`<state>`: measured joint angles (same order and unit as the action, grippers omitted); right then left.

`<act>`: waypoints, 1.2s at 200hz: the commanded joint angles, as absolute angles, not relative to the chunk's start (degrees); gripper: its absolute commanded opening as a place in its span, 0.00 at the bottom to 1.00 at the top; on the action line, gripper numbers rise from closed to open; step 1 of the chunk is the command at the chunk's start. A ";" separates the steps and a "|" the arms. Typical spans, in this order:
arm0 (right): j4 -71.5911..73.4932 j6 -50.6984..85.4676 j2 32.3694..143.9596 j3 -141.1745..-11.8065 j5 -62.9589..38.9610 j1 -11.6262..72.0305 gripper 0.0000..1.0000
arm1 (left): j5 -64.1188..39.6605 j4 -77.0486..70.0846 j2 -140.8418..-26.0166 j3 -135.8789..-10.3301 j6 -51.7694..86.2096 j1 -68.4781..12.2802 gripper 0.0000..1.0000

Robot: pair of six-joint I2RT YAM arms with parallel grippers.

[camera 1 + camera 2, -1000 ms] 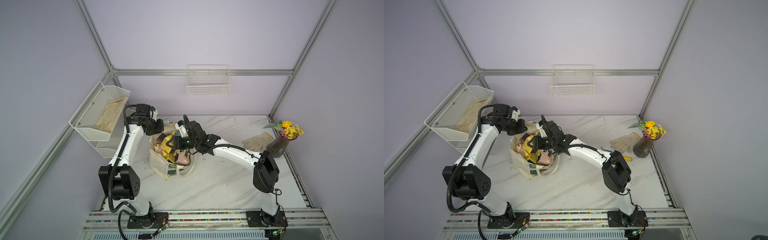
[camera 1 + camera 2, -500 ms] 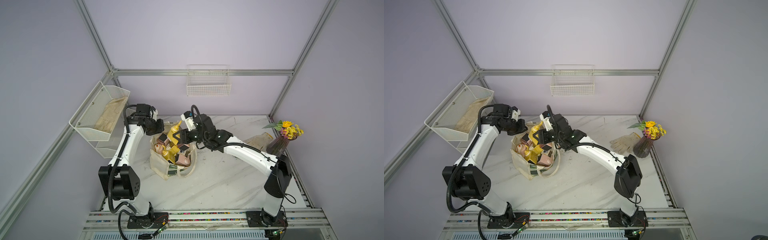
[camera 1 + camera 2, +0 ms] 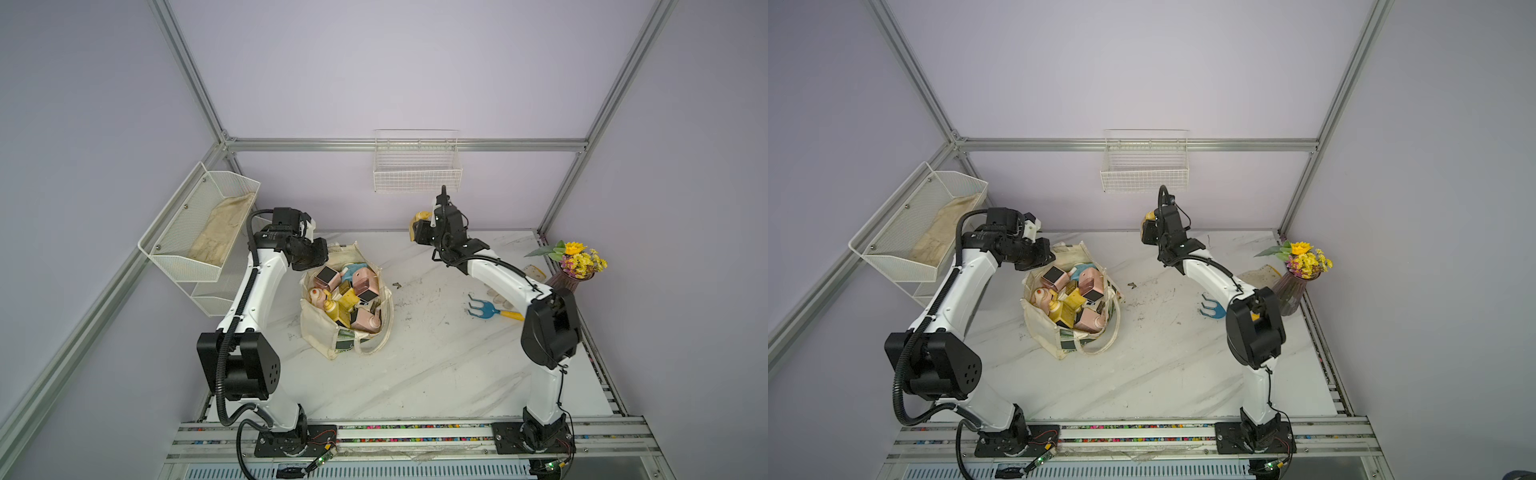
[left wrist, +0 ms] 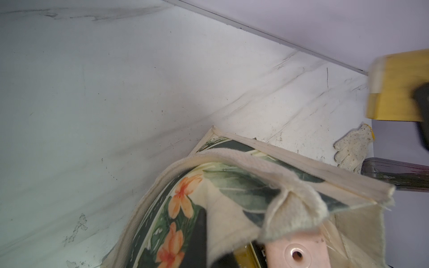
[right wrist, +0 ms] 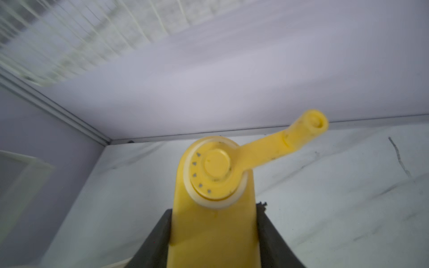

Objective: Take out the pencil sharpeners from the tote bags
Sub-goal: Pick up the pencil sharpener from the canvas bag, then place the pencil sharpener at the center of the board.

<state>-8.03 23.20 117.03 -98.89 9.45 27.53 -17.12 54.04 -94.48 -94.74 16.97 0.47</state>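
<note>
In both top views the tote bag (image 3: 332, 332) stood open on the white table (image 3: 415, 374), left of the middle, and it was cream with a green leafy print low on its near side. It was full of pencil sharpeners (image 3: 353, 293), small boxy ones in pink, yellow and light blue, some with a black square face turned up. The right gripper (image 3: 419, 232) was high over the far part of the table, well apart from the bag, and it was squeezed on a yellow sharpener (image 3: 420, 219) that stuck out to its left. In a top view a blue hand rake (image 3: 484, 309) lay on the right near a vase of flowers (image 3: 575, 266), and the right arm hid most of that rake in a top view (image 3: 1210, 307). The left wrist view showed what the top views could not: the left gripper (image 4: 204, 241) was closed tight on the cloth rim of the bag (image 4: 290, 206), with a pink sharpener (image 4: 297, 253) just inside, orange flowers in the print, a dirty white glove (image 4: 352, 150) far off, and the yellow sharpener (image 4: 394, 88) blurry in the air. The right wrist view showed the yellow sharpener (image 5: 216, 220) close up between the two dark fingers (image 5: 157, 241), with its round dial and its crank handle sticking away from the gripper.
</note>
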 commanded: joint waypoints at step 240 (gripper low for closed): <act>-2.36 19.70 128.47 -97.21 16.39 27.84 0.76 | -17.73 51.09 -91.54 -92.81 16.89 0.38 0.00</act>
<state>-3.42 19.86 133.32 -98.41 18.79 27.70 -16.82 54.06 -94.37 -94.74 16.93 0.36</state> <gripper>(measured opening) 0.730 0.048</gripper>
